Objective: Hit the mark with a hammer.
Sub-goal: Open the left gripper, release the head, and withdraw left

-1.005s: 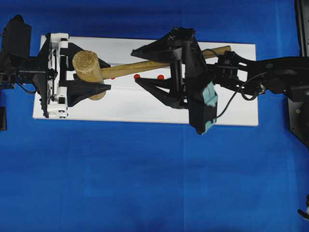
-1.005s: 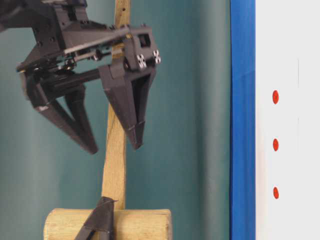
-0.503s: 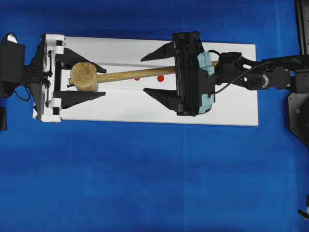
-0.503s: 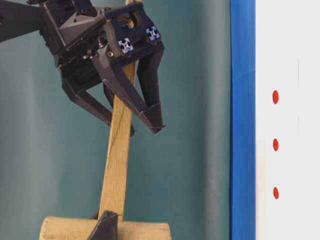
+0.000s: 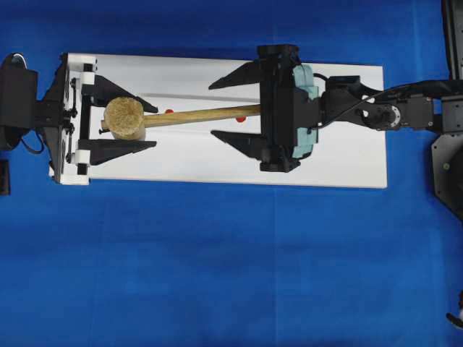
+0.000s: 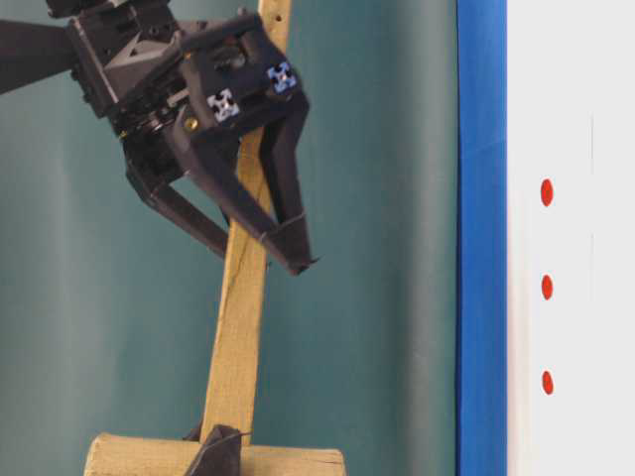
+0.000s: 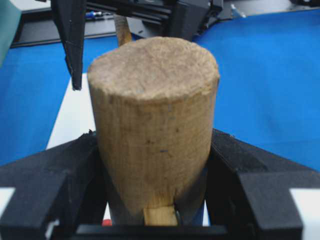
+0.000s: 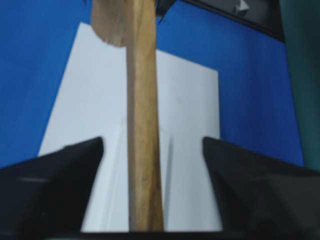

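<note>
Blue cloth surface (image 5: 217, 275) fills the overhead, white board (image 5: 347, 163) across the upper half, 9 to 3 o'clock. Largest to smallest:

Right gripper (image 5: 235, 110) sits centre-board, jaws straddling the handle of the hammer (image 5: 192, 116). Over the last second its wrist rolled so the jaws now stand square across the handle instead of skewed, and they've narrowed. The right wrist view shows daylight on both sides of the handle, so not clamped yet: open around it, closing. My read: it's taking over the handle so it can do the swing.

Left gripper (image 5: 119, 121) at 9 o'clock is clenched on the hammer head, one finger (image 7: 45, 190) pressed to each side. It has twisted too; the head went from lying skewed to end-on to the overhead camera, and the handle now runs nearly level toward 3 o'clock.

Hammer is off the board, held in the air, head left, handle reaching into the right gripper.

Red marks (image 6: 547, 288): three visible in the table-level view, none struck, I'd say. Overhead only shows bits of two beside the handle.

Hard to make out: handle end is buried under the right gripper body; whether a pad already touches wood I can't tell.
</note>
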{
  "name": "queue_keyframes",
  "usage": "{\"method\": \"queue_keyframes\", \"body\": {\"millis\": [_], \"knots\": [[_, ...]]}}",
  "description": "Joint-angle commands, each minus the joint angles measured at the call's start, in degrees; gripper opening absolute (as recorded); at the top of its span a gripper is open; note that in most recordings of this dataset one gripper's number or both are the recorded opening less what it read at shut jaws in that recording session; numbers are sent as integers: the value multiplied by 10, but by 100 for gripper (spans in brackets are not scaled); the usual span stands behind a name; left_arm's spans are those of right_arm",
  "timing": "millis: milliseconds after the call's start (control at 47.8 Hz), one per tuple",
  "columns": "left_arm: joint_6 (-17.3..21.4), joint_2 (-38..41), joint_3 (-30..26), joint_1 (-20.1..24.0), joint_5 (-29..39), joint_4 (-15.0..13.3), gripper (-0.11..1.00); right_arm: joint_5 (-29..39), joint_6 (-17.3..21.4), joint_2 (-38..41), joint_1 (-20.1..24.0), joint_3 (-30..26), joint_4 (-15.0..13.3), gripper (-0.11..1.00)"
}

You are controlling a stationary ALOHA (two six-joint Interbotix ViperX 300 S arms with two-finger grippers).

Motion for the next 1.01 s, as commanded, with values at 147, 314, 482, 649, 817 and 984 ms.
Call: {"method": "queue_keyframes", "body": {"millis": [147, 314, 482, 649, 817, 984], "knots": [[1, -4, -13, -4, -2, 2, 44, 22, 10, -4, -5, -18, 4, 12], [0, -4, -14, -4, -2, 2, 44, 25, 26, -4, -6, -18, 4, 2], [0, -6, -12, -4, -2, 1, 44, 25, 28, -4, -6, -18, 11, 2], [2, -8, -10, -3, -1, 1, 44, 26, 28, -4, -6, -19, 31, 2], [0, -9, -10, -2, -2, 0, 44, 36, 28, -4, -6, -19, 45, 2], [0, -11, -9, -2, 0, 0, 76, 40, 28, -6, -6, -16, 63, 2]]}}
